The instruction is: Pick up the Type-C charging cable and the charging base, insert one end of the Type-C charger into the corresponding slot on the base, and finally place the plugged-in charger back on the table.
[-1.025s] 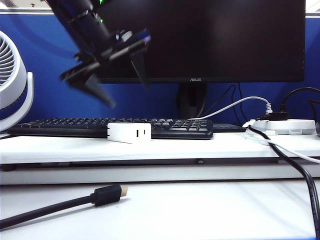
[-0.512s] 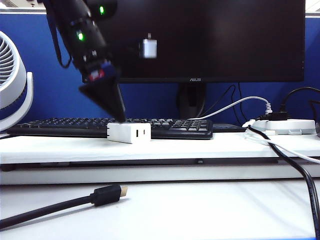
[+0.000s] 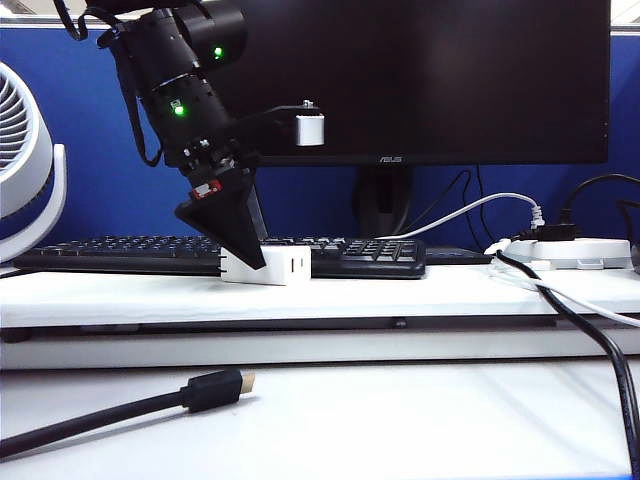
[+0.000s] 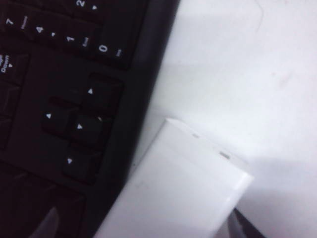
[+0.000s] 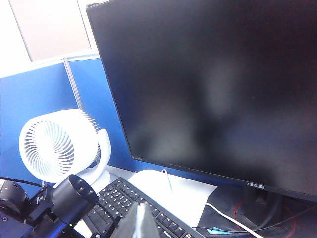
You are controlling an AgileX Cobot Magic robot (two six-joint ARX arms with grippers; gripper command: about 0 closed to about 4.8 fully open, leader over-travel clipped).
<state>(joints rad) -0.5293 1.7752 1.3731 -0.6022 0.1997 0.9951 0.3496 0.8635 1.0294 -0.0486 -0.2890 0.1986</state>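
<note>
Two end effectors: left (image 3: 243, 255) spread wide straddling base (image 3: 278, 266) on bench shelf (image 3: 400, 292) to grab; right (image 5: 140, 221) clenched, parked high.

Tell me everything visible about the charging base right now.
The charging base is a small white block that looks like glossy plastic, with two dark openings on its front face. It sits flat on the raised shelf of the table, against the keyboard's front edge. The open left gripper reaches down over its middle, hiding part of it.
</note>
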